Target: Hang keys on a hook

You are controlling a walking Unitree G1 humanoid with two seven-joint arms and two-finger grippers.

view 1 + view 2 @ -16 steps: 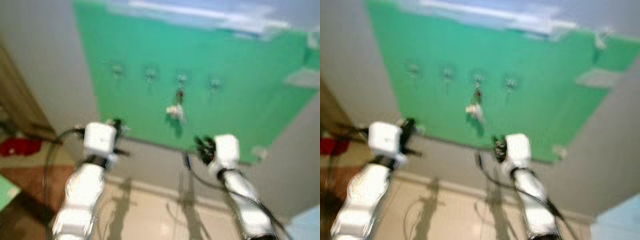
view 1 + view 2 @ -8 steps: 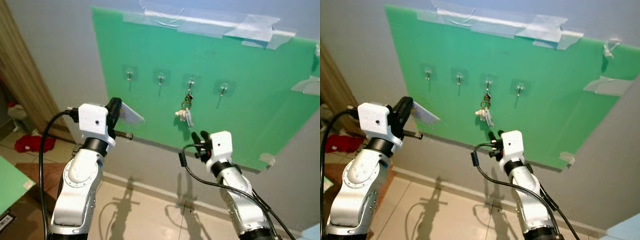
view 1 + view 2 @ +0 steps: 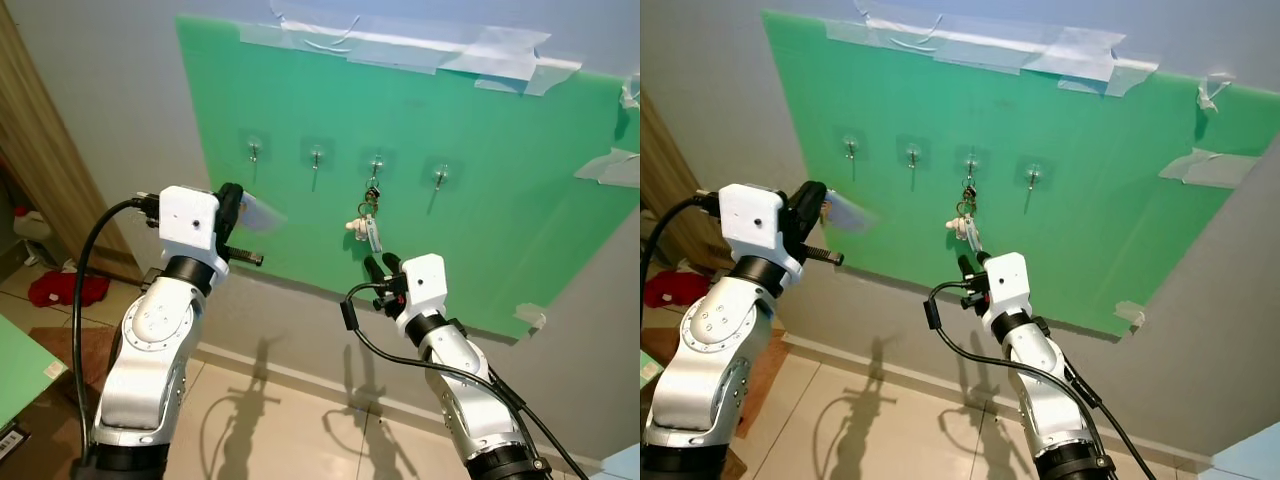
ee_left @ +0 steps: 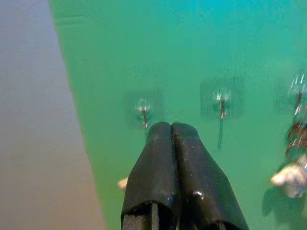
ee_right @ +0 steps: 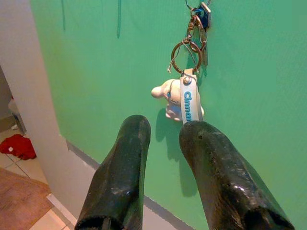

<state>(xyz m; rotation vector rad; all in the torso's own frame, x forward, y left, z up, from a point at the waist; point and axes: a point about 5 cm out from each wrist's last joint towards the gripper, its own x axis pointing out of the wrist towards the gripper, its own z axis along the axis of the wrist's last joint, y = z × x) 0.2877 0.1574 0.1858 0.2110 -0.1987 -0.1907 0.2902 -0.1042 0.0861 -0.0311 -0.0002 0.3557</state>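
One bunch of keys (image 5: 191, 79) hanging on hook (image 3: 376, 164), just above parted, empty right end effector (image 5: 164, 132) | light, loose, swingy; best pinched at ring | left end effector (image 4: 171, 130) closed, holding something with a pale tag.

Shiny metal key rings (image 5: 186, 49) are seen on a smooth matt green board (image 3: 500, 200); the floor tiles (image 3: 290, 430) look glossy.

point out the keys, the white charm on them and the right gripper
keys (image 5: 197, 28), right wrist view, on the ring and key cluster
white charm (image 5: 169, 93), right wrist view, on its pale body
right gripper (image 5: 163, 132), right wrist view, midway between its parted fingertips
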